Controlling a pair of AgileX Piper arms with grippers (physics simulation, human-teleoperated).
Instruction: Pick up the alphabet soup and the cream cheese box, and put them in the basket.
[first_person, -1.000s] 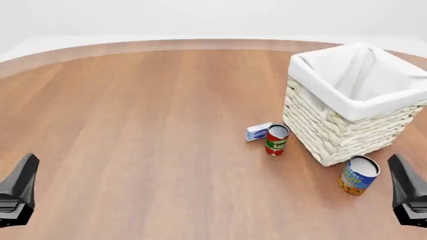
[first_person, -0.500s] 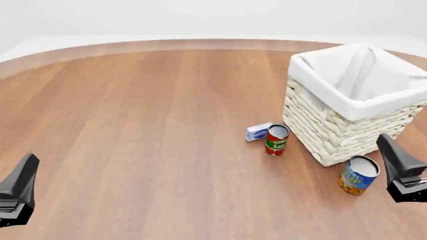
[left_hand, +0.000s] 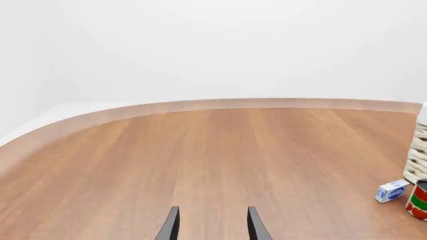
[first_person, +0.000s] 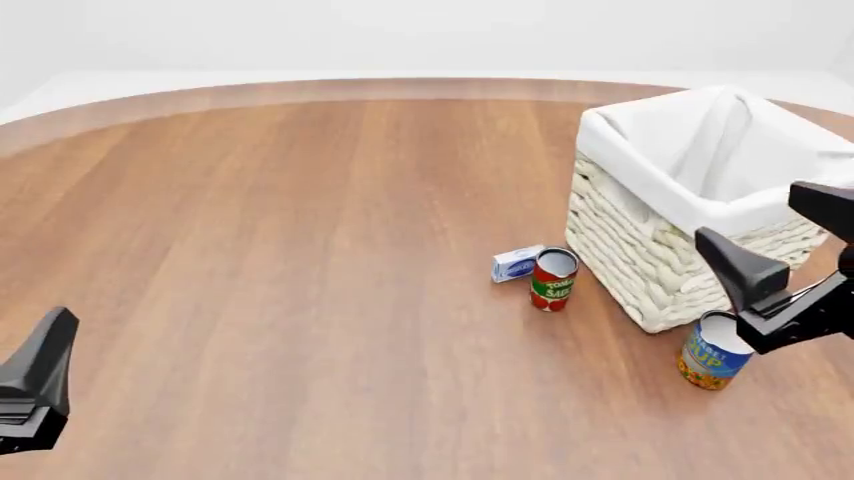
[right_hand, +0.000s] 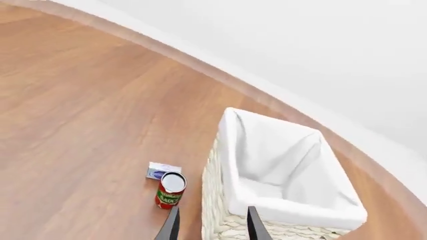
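Observation:
The alphabet soup (first_person: 711, 355) stands upright at the basket's near corner; it is out of the wrist views. The cream cheese box (first_person: 517, 263) lies left of the basket (first_person: 641, 250), beside a red-and-green can. The box also shows in the left wrist view (left_hand: 391, 190) and the right wrist view (right_hand: 162, 171). My right gripper (first_person: 746, 212) is open and empty, raised above the soup can in front of the basket's near wall; its fingers (right_hand: 172, 226) frame the basket (right_hand: 280, 165). My left gripper (first_person: 56, 330) is open and empty at the near left, fingers (left_hand: 254, 226) apart.
A slimmer red-and-green can (first_person: 553, 279) stands upright touching or nearly touching the cream cheese box, close to the basket's left wall; it also shows in the right wrist view (right_hand: 171, 189). The wooden table (first_person: 294, 230) spreads out to the left.
My right gripper has risen from the near right edge and moved left and forward, to above the soup can by the basket. The left arm and the objects have not moved.

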